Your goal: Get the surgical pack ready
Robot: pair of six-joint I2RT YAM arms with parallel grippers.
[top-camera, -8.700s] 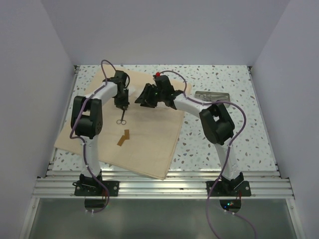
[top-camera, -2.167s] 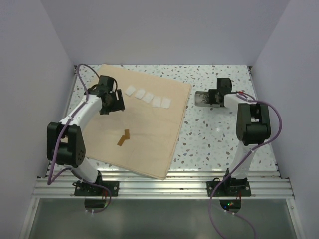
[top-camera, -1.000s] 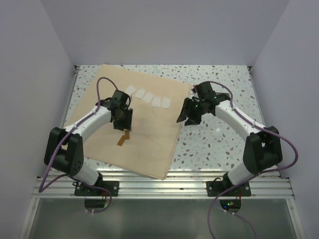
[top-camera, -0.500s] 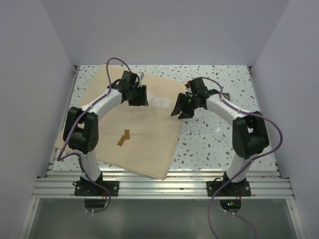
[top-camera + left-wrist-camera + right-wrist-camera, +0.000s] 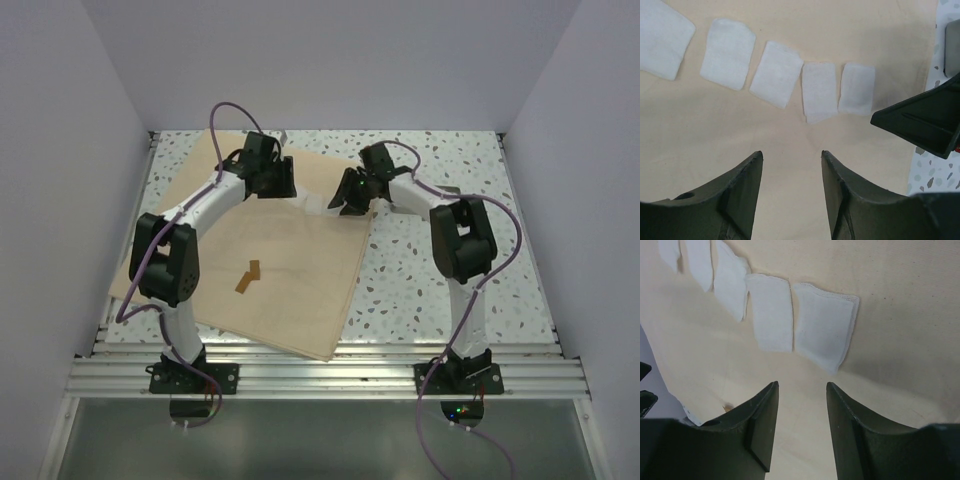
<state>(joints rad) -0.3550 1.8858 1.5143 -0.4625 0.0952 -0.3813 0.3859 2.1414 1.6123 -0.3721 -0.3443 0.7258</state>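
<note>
Currently the fabric sheet [image 5: 290,290] is lying spread flat on the speckled desk [image 5: 440,270], its near corner reaching toward the front rail. Five gauze squares [image 5: 776,74] are sitting in a slanted row on the sheet's far part, close together; the two at the right end are almost touching.

The left tool [image 5: 791,154] is hanging above the sheet on the near side of the row, jaws parted with nothing between them. The right tool [image 5: 802,384] is hanging over the right end of the row, also parted and gripping nothing. The two tools are standing close together but are not touching.

A small brown strip [image 5: 248,276] is lying mid-sheet, well apart from the gauze. No steel instruments are showing in any view.

Judgement: the laying-out is looking partly done. The sheet is down and the gauze is placed. Instruments are remaining to be set, and then presumably the sheet is getting folded over the contents. Wrapping is not yet begun, as the visible edges are lying flat.
</note>
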